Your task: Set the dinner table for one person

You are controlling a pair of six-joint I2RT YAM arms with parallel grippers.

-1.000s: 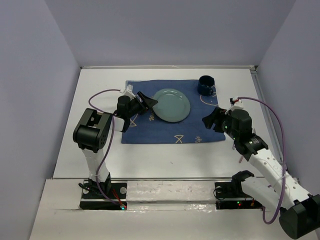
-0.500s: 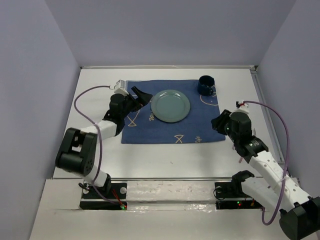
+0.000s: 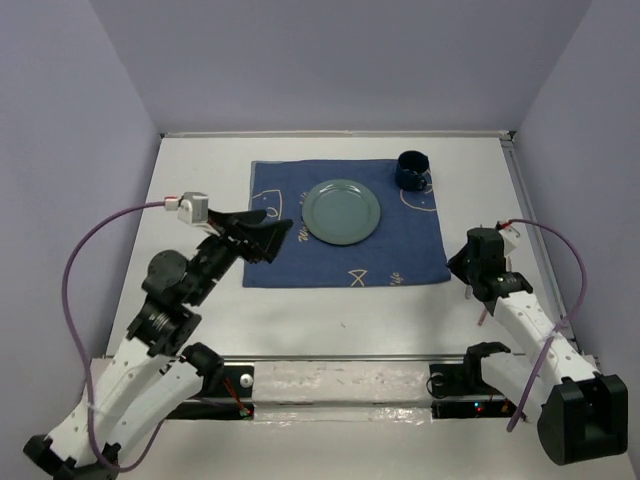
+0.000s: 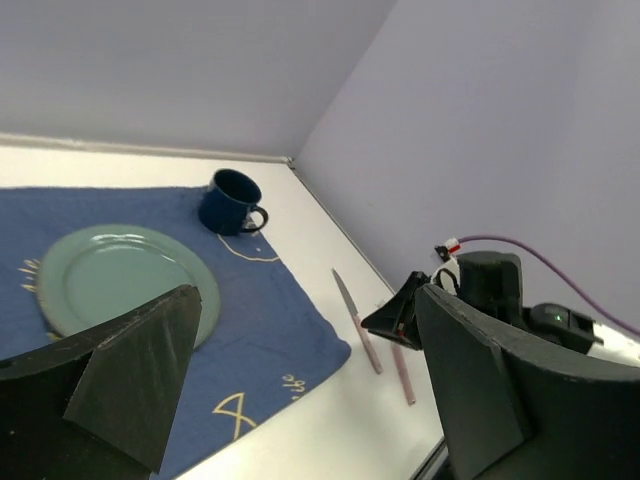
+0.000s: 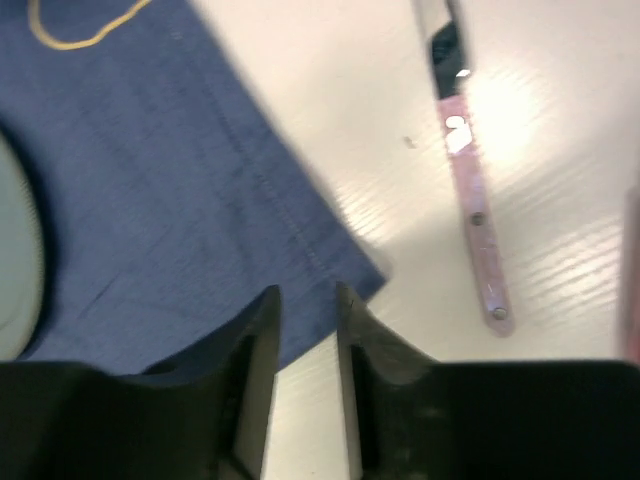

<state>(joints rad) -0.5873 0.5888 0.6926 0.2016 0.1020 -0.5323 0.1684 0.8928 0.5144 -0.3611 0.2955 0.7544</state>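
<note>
On the white dinner table [image 3: 200, 180] a dark blue patterned cloth [image 3: 345, 225] lies flat, with a green plate [image 3: 341, 211] on it and a dark blue mug [image 3: 412, 170] at its far right corner. My left gripper [image 3: 272, 232] hangs wide open and empty over the cloth's left edge, and its wrist view looks across the plate [image 4: 120, 280] and mug [image 4: 230, 202]. My right gripper [image 3: 460, 264] hovers just off the cloth's near right corner [image 5: 350, 270]. Its jaws stand a narrow gap apart with nothing between them. A pink-handled knife [image 5: 470, 200] lies on the table to its right.
In the left wrist view, a second pink-handled utensil [image 4: 403, 372] lies beside the knife [image 4: 357, 322], partly behind the right gripper. Lilac walls close in the table at the back and both sides. The arm bases and a rail run along the near edge [image 3: 340, 375].
My left arm has drawn back from the plate toward the near left, and its jaws have opened wide. My right gripper has retreated to the right and nearer, its jaws narrowing.
</note>
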